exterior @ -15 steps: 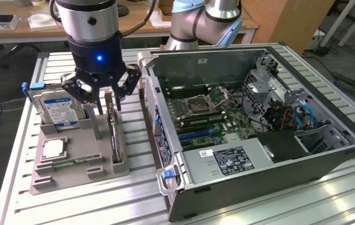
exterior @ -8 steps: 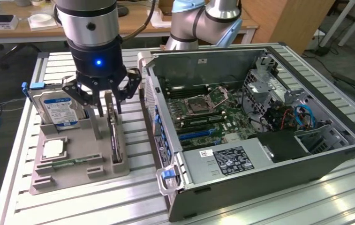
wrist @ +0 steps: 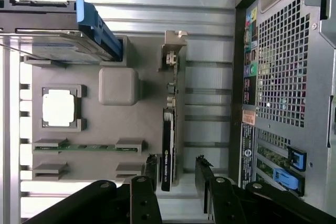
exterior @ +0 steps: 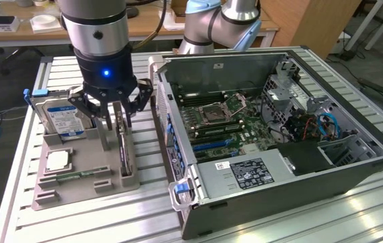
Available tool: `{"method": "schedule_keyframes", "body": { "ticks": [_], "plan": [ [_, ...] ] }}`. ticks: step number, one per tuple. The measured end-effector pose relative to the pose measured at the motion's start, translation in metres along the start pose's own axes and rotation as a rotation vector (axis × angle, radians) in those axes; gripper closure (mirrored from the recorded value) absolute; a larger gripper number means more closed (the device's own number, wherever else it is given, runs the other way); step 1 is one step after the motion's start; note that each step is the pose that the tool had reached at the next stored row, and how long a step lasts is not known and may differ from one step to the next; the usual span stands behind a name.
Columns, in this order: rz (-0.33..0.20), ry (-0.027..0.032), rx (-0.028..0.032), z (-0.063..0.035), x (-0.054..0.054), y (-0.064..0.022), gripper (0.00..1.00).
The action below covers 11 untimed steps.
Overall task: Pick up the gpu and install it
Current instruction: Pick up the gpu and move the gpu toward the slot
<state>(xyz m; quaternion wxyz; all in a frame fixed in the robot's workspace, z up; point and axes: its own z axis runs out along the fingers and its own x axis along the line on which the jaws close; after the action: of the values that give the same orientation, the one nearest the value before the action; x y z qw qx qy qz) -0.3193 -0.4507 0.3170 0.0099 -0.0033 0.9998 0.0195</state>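
Hard drive label [exterior: 61, 120] unreadable; power supply label [exterior: 249, 172] unreadable too.

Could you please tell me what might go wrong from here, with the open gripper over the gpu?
1. The gripper has a finger on each side of the gpu, which stands on edge in the gray holder. The card is thin, so an off-centre close could tilt it or jam it in its slot.
2. The hard drive stands close beside it, and a finger might clip it.
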Motion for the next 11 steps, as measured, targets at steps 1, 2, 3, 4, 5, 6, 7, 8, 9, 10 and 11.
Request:
{"method": "schedule_keyframes", "body": {
  "ticks": [1, 2, 3, 4, 5, 6, 7, 8, 9, 10, 11],
  "plan": [
    [0.001, 0.0, 0.0001, 0.0018, 0.0, -0.0003, 0.57],
    [0.001, 0.0001, 0.0001, 0.0034, 0.0001, -0.0004, 0.57],
    [0.001, 0.0004, 0.0002, 0.005, 0.0004, -0.0005, 0.57],
    [0.001, 0.0009, 0.0001, 0.0065, 0.0005, -0.0006, 0.57],
    [0.001, 0.0013, 0.0001, 0.0078, 0.0006, -0.0007, 0.57],
    [0.001, 0.0017, 0.0001, 0.0089, 0.0007, -0.0008, 0.57],
    [0.001, 0.0018, 0.0001, 0.0094, 0.0008, -0.0007, 0.57],
    [0.001, 0.0019, 0.0002, 0.0099, 0.0009, -0.0008, 0.57],
    [0.001, 0.0019, 0.0001, 0.0104, 0.001, -0.0008, 0.57],
    [0.001, 0.002, 0.0001, 0.0109, 0.001, -0.0008, 0.57],
    [0.001, 0.002, 0.0001, 0.0114, 0.0011, -0.0008, 0.57]
  ]
}}
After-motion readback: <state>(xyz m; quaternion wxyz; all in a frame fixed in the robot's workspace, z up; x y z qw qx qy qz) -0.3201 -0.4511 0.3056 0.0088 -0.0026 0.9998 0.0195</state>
